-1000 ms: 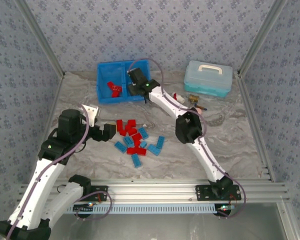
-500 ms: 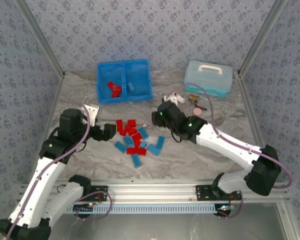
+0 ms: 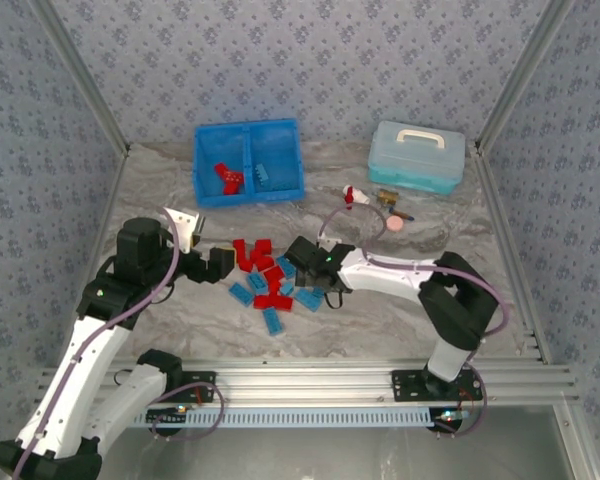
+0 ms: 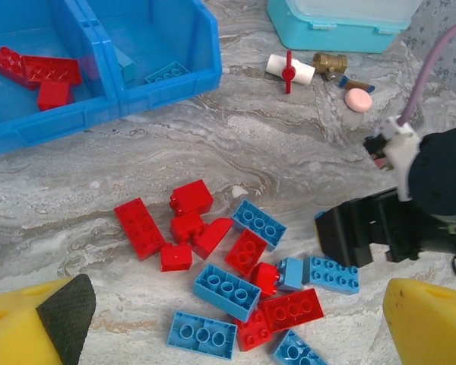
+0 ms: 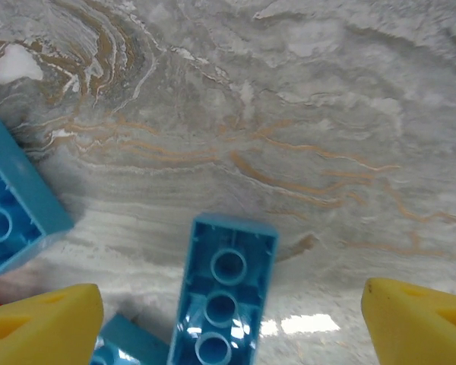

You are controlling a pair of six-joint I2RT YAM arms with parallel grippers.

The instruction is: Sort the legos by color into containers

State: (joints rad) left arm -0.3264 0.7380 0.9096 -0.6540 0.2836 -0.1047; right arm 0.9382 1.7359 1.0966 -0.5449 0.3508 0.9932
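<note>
Red and light blue legos (image 3: 270, 280) lie in a loose pile mid-table. The blue bin (image 3: 248, 140) stands at the back, with red bricks (image 3: 227, 178) in its left compartment and two light blue bricks (image 3: 265, 175) in its right one. My right gripper (image 3: 315, 283) is low over the pile's right edge. It is open, and an upside-down light blue brick (image 5: 224, 300) lies between its yellow fingers (image 5: 42, 327), apart from both. My left gripper (image 3: 215, 265) hovers open just left of the pile (image 4: 243, 274), holding nothing.
A pale teal lidded case (image 3: 417, 155) stands at the back right. In front of it lie a red-and-white piece (image 3: 356, 195), a brass fitting (image 3: 388, 198) and a pink ball (image 3: 392, 224). Aluminium rails frame the table.
My right arm swung from the bin's right compartment back to the pile and came down over a light blue brick. The left arm stayed still.
</note>
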